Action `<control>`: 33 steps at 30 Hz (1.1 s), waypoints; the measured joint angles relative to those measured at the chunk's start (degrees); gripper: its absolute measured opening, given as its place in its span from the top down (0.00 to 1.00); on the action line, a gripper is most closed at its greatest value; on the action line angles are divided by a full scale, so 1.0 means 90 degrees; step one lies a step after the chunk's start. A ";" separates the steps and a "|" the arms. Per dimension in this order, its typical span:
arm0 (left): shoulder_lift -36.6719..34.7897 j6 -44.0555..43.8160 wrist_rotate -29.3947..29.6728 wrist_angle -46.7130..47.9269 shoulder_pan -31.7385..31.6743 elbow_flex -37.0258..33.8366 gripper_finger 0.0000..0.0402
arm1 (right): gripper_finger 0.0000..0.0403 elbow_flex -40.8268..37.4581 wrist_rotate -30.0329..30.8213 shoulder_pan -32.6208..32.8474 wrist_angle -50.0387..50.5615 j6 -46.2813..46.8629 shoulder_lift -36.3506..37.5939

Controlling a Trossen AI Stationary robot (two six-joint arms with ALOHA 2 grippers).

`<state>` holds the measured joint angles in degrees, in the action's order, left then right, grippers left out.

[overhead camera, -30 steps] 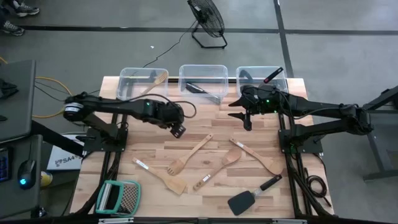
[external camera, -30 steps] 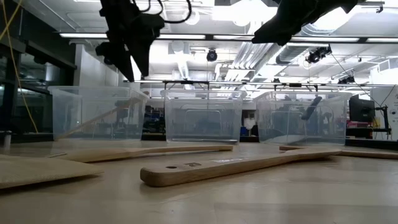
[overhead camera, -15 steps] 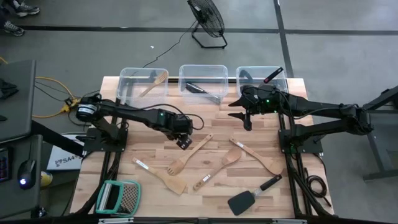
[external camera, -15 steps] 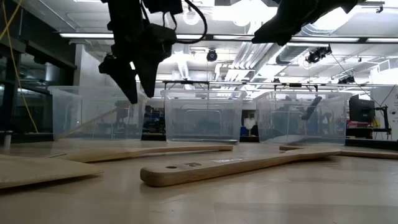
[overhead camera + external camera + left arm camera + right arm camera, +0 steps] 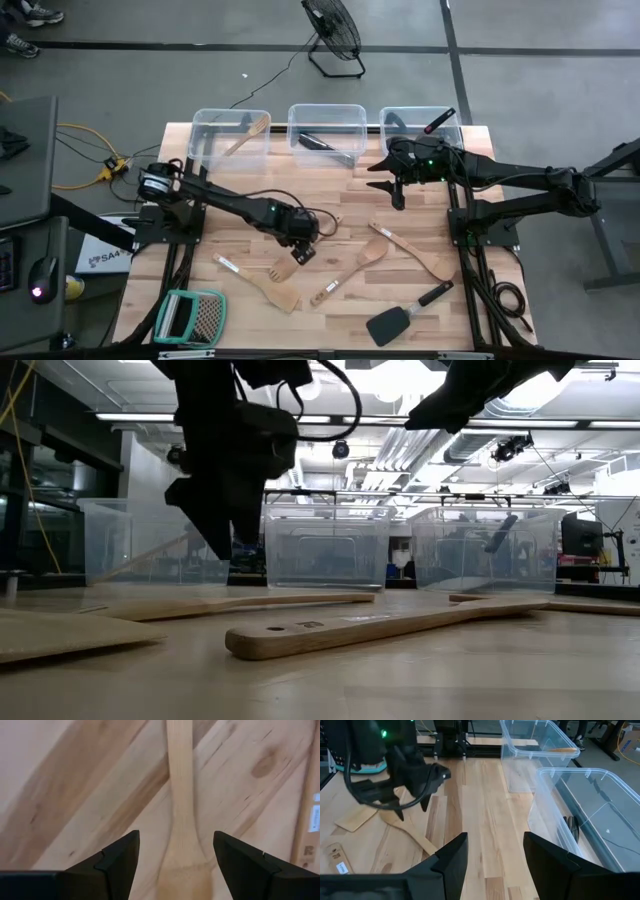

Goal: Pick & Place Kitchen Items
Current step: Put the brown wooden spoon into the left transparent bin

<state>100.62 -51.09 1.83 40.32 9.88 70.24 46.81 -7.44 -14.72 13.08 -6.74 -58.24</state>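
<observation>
Several utensils lie flat on the wooden table [image 5: 200, 240]. A pale wooden fork-spatula [image 5: 322, 238] lies slanted at the middle, its head [image 5: 283, 269] toward the near edge. My left gripper [image 5: 301, 247] hovers open just above it. In the left wrist view [image 5: 176, 835] its fingers stand on either side of the handle [image 5: 180, 795], where it widens into the head, without touching. In the low view its tips [image 5: 225, 550] are above the table. My right gripper [image 5: 398, 196] waits open and empty [image 5: 495, 842] in front of the right bin [image 5: 420, 128].
Around the fork lie a wooden spatula [image 5: 262, 283], a wooden spoon [image 5: 352, 270], another wooden spatula [image 5: 412, 252] and a black spatula [image 5: 402, 317]. A teal-framed grater [image 5: 190, 318] is at the near left. Three clear bins [image 5: 326, 128] along the far edge each hold a utensil.
My left gripper has gone toward the table's near edge and a little right, coming down over the wooden fork-spatula's handle. Its fingers have stayed open. The utensils have not moved.
</observation>
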 joint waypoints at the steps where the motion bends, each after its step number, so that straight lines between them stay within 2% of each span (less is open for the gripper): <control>1: 0.0063 0.0000 0.0000 -0.0037 0.0023 -0.0002 0.38 | 0.54 0.0000 0.0000 -0.0002 0.0000 0.0000 0.0000; 8: 0.0387 0.0000 0.0002 -0.0139 0.0121 -0.0001 0.38 | 0.54 0.0000 0.0000 -0.0002 0.0004 0.0000 0.0000; 21: 0.0408 0.0002 0.0022 -0.0334 0.0256 -0.0002 0.38 | 0.54 0.0000 0.0000 0.0000 0.0000 0.0000 0.0000; 33: 0.0815 0.0046 0.0058 -0.0583 0.0285 0.0005 0.38 | 0.54 0.0000 0.0000 -0.0001 -0.0018 0.0000 0.0000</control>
<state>107.96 -50.68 2.35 35.07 12.45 70.28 46.81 -7.44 -14.73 12.92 -6.74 -58.24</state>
